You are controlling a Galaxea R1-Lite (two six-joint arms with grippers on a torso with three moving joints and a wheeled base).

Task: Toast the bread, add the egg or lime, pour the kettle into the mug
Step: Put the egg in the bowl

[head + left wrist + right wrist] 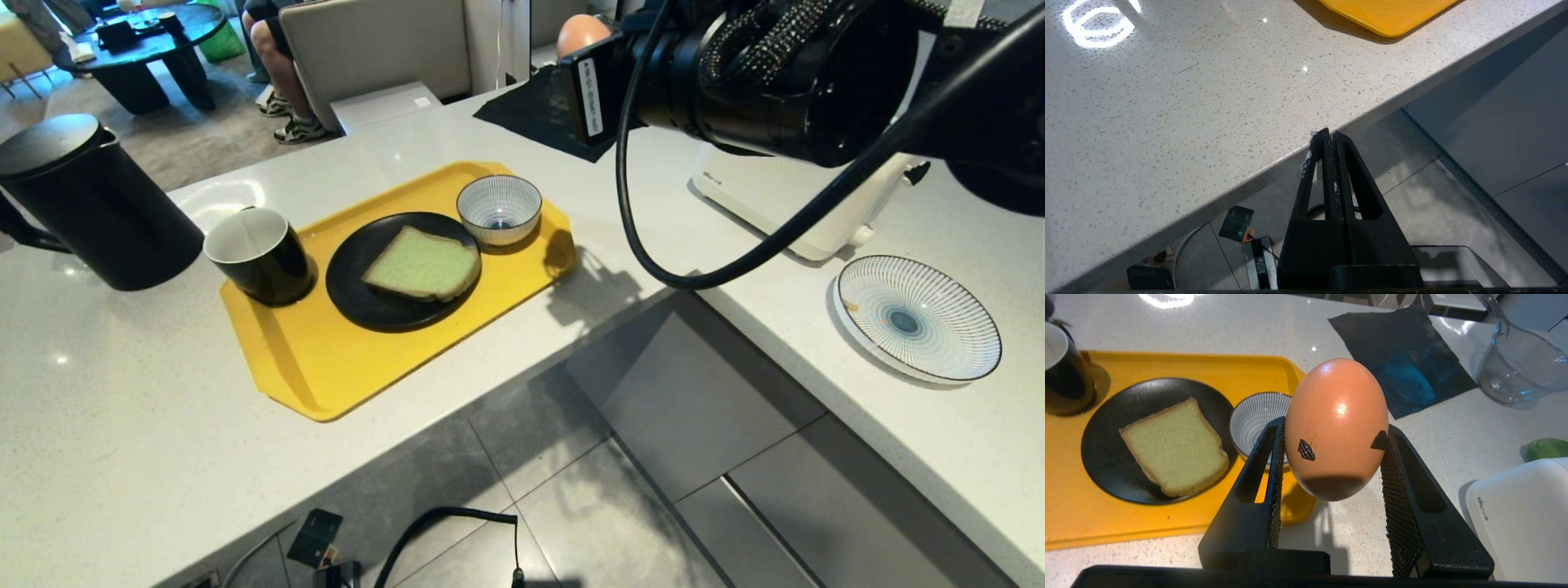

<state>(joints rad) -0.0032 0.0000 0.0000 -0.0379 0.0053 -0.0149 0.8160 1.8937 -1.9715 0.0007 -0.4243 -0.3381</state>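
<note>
Egg [1336, 424] in right end effector [1333, 445], seemingly above countertop [1412, 522].

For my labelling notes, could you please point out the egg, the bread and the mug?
egg [1337, 420]: right wrist view, middle of shell.
bread [423, 264]: head view, green crumb.
mug [273, 269]: head view, black outer wall.

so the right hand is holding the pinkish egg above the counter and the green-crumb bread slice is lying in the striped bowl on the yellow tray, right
Not quite. The right hand does hold the pinkish-salmon egg, but the pale green bread slice lies on the round black plate, not in the blue-and-white striped bowl, which sits beside it on the yellow tray. The head view shows this.
</note>
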